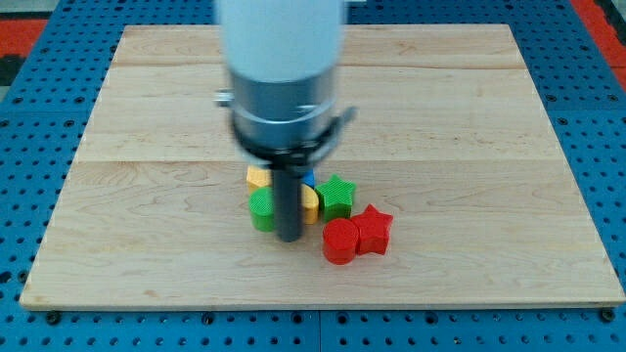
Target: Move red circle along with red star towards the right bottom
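The red circle (339,242) sits on the wooden board (469,147), below the middle. The red star (374,230) touches it on its right. My tip (289,238) rests on the board just left of the red circle, a small gap apart, in front of a cluster of blocks. The rod and the arm's pale body above it hide part of that cluster.
A cluster sits just above and left of the red pair: a green star (336,196), a green block (261,208), a yellow block (258,177), another yellow block (310,204) and a bit of a blue block (309,180). Blue pegboard (606,117) surrounds the board.
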